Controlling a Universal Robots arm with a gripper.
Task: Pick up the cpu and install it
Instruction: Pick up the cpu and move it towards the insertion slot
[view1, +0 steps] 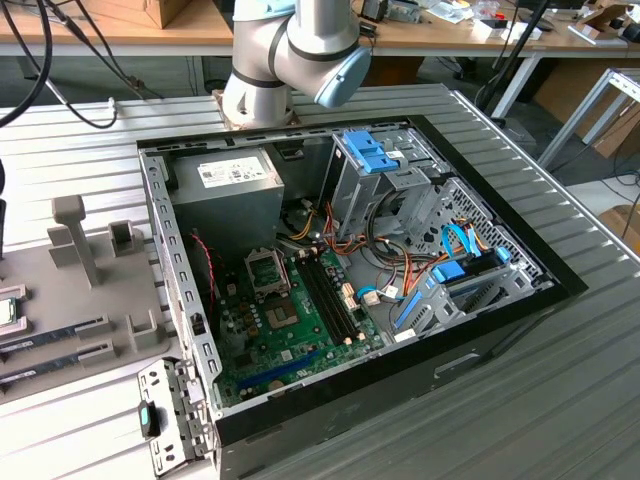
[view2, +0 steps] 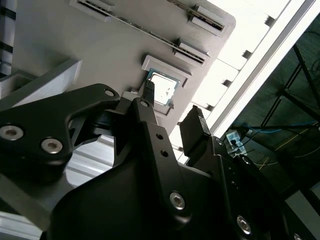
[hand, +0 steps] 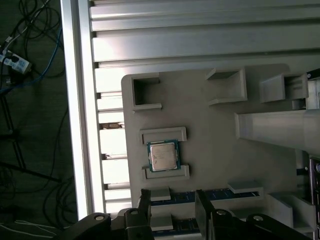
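While the jaws stand partly open and hold nothing, the cpu (hand: 162, 155) lies flat, silvery lid up, in its seat on the grey fixture tray (hand: 215, 150), between two low grey brackets set against opposite edges. Both wrist views show the black fingertips (hand: 145, 199) hanging above the tray near the cpu (view2: 163, 91), apart from it. Memory sticks (hand: 220, 196) lie in slots just beside the cpu's seat. In the exterior view the tray rests on the ribbed metal surface (view1: 560, 400) at the exterior view's left, with the cpu (view1: 7, 312) at its far left, well apart from the open computer case (view1: 400, 390), whose green motherboard (view1: 290, 345) lies exposed. The arm (view1: 290, 45) rises behind the case.
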